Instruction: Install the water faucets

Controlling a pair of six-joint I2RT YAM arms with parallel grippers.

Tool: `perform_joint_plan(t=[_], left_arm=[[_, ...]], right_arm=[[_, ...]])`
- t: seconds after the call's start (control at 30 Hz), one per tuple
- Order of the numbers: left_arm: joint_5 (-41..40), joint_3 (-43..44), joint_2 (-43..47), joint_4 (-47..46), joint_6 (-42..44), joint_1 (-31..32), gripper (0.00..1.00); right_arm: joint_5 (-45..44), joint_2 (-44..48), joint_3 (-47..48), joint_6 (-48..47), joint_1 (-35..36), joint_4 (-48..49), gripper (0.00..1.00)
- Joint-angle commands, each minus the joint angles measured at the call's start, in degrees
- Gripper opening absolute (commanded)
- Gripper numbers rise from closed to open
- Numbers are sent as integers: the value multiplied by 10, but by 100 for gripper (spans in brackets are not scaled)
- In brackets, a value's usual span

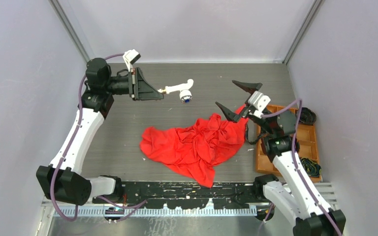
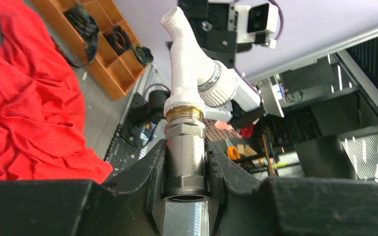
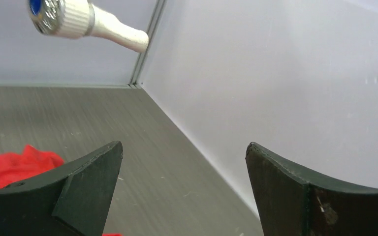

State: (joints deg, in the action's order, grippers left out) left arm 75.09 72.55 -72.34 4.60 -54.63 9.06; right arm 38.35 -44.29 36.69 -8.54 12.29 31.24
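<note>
My left gripper (image 1: pixel 158 93) is shut on a grey metal fitting (image 2: pixel 184 157), held in the air above the back of the table. The white plastic faucet (image 1: pixel 179 89) sticks out of the fitting to the right, its brassy thread (image 2: pixel 184 114) seated at the fitting's mouth. Its blue-marked knob (image 1: pixel 186 97) points forward and slightly up. In the left wrist view the faucet (image 2: pixel 187 64) rises straight from between the fingers. My right gripper (image 1: pixel 236 101) is open and empty, raised to the right of the faucet. The knob (image 3: pixel 59 15) shows at the top left of the right wrist view.
A crumpled red cloth (image 1: pixel 197 142) lies in the middle of the table. An orange compartment tray (image 1: pixel 310 140) with black coiled parts stands at the right. Grey walls close in the back and both sides.
</note>
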Motion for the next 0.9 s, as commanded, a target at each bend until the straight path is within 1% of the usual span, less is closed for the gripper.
perform_joint_plan(t=[0.0, 0.1, 0.17, 0.2, 0.27, 0.33, 0.43, 0.57, 0.63, 0.77, 0.87], left_arm=[[36, 40, 7, -20, -29, 31, 0], [66, 45, 0, -19, -65, 45, 0], [78, 45, 0, -19, -82, 54, 0], [83, 45, -16, -19, -90, 59, 0], [90, 47, -20, -19, -105, 71, 0], [92, 48, -18, -19, -112, 82, 0], [93, 48, -15, -19, -120, 91, 0], [96, 44, -15, -19, -121, 92, 0], [96, 44, -16, -20, -121, 92, 0], [99, 43, -17, -20, -122, 93, 0], [101, 45, -18, -22, -123, 92, 0]], right_arm=[[95, -46, 33, -167, 4, 95, 100], [115, -50, 32, -227, 15, 130, 99], [125, -47, 30, -250, 24, 157, 95], [139, -46, 36, -259, 29, 160, 93], [164, -43, 53, -285, 43, 148, 90], [185, -39, 76, -339, 65, 93, 88], [214, -38, 119, -432, 102, -19, 84], [235, -59, 157, -509, 138, -105, 76], [245, -71, 179, -535, 141, -145, 74], [273, -93, 201, -550, 142, -182, 75], [307, -113, 230, -585, 143, -248, 74]])
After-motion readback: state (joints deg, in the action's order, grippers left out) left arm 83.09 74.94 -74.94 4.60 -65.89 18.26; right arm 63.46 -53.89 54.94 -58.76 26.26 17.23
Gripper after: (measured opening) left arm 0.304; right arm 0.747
